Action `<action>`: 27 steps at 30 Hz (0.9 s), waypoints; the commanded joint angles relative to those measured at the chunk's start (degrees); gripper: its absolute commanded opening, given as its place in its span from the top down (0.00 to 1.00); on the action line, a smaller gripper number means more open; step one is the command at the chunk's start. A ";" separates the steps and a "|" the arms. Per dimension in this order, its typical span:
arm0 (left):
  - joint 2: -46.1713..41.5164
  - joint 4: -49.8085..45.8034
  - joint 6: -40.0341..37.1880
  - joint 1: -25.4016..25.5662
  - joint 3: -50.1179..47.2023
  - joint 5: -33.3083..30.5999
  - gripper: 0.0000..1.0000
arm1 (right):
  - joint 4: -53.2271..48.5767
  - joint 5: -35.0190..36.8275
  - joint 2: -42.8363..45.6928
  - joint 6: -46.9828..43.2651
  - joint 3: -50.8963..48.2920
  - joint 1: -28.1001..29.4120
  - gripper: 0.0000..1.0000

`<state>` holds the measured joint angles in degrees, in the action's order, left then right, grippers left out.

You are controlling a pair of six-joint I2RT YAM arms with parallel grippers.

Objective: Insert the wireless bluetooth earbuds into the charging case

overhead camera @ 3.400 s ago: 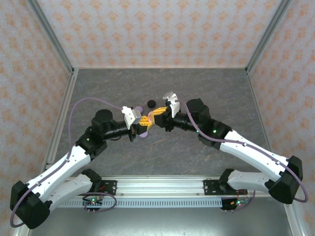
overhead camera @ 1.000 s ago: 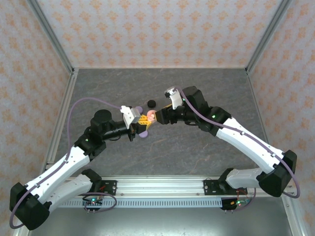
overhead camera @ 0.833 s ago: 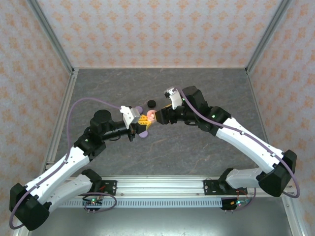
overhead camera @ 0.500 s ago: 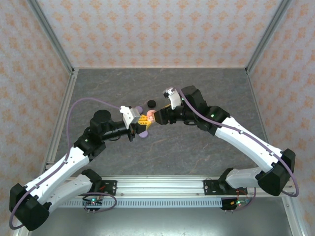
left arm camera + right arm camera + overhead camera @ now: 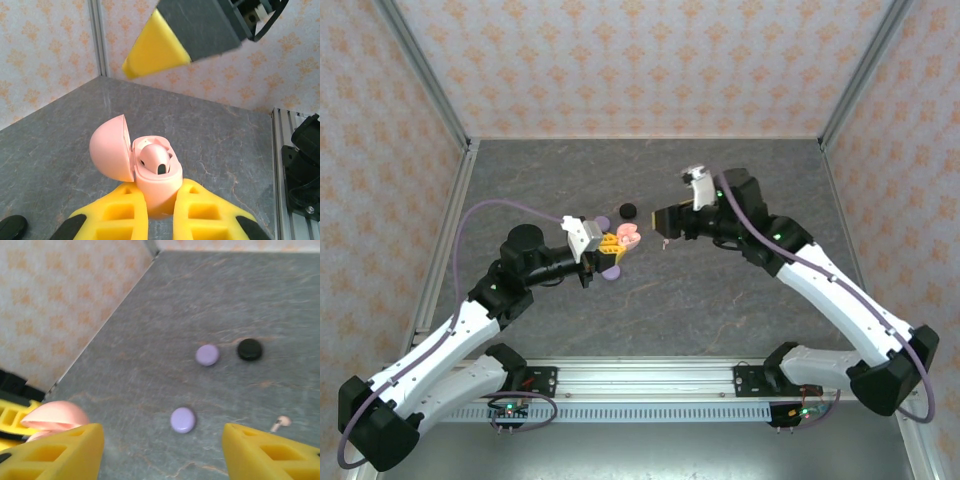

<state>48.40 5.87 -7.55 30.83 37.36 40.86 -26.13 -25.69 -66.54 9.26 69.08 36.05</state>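
Open pink case [image 5: 150,180] clamped in the left gripper [image 5: 159,192], one pink earbud [image 5: 156,161] seated inside.
Right gripper [image 5: 162,440] spread wide around nothing, clear of the case. Below on the table [image 5: 240,285]: black disc [image 5: 249,349] just beside one lavender disc [image 5: 207,354], a second lavender disc [image 5: 182,419] nearer, a pale loose earbud [image 5: 281,423] lying apart by the right finger.

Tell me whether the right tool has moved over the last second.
Yes. The right tool has drawn back to the right, away from the black disc and the pink case held by the left tool.
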 commanded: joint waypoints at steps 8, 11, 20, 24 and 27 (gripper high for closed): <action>-1.28 1.78 -0.98 0.55 -0.46 -1.05 0.99 | -6.32 6.89 -12.54 8.33 -3.75 -7.31 0.39; -1.32 1.59 -0.97 0.50 -0.39 -1.09 0.99 | -4.63 7.50 -19.24 8.44 -3.89 -7.31 0.41; -1.71 1.04 -0.73 0.51 -0.37 -1.31 0.99 | -3.40 7.57 -37.73 6.72 3.48 -7.05 0.51; -1.74 1.07 -0.62 0.54 -0.45 -1.31 0.99 | -3.71 7.46 -42.68 6.13 6.91 -6.68 0.53; -1.91 0.91 -0.61 0.54 -0.45 -1.35 0.99 | -4.28 8.35 -45.68 5.85 8.92 -6.50 0.54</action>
<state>47.59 5.82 -7.55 30.83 37.01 40.01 -29.30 -19.31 -110.34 16.12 75.81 29.10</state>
